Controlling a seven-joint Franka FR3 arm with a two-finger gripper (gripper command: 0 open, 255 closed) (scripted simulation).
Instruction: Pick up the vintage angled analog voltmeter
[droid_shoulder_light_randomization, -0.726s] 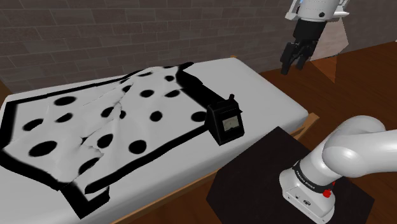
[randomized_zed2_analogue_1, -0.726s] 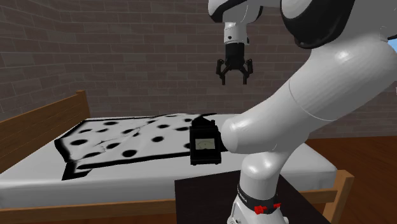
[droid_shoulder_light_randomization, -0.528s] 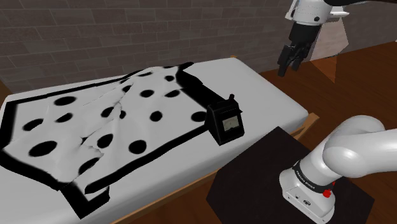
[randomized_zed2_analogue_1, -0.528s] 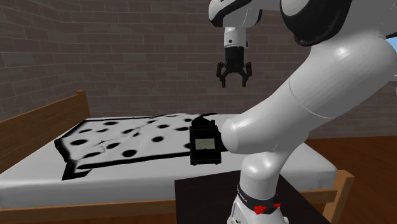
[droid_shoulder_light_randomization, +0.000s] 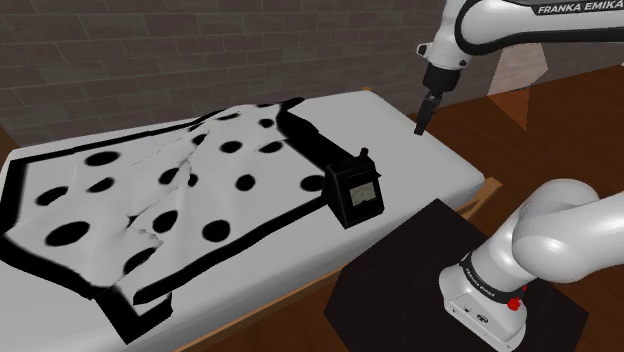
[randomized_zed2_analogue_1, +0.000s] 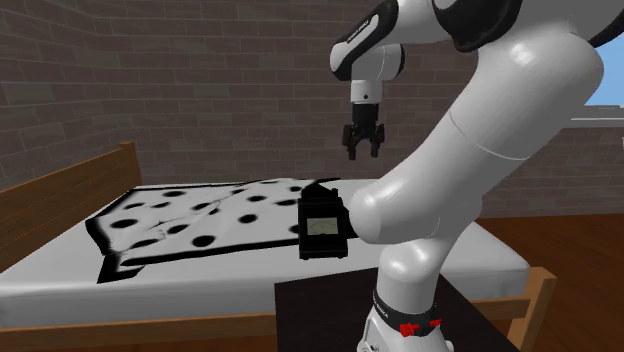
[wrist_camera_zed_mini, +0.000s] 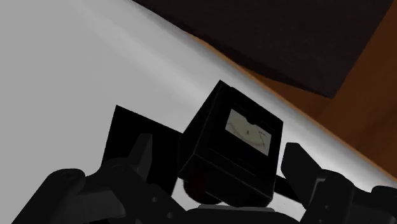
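jaws: apart, empty, high above the bed (droid_shoulder_light_randomization: 432, 172)
voltmeter (droid_shoulder_light_randomization: 357, 192): upright on bed near its edge, at spotted blanket (droid_shoulder_light_randomization: 150, 195) border
risk: slanted case may slip from jaws once gripped; a bump could tip it off the edge

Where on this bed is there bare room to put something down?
Bare mattress right of the voltmeter in the shoulder view, up to the bed's end, and a narrow strip along the near edge. The blanket covers the rest.
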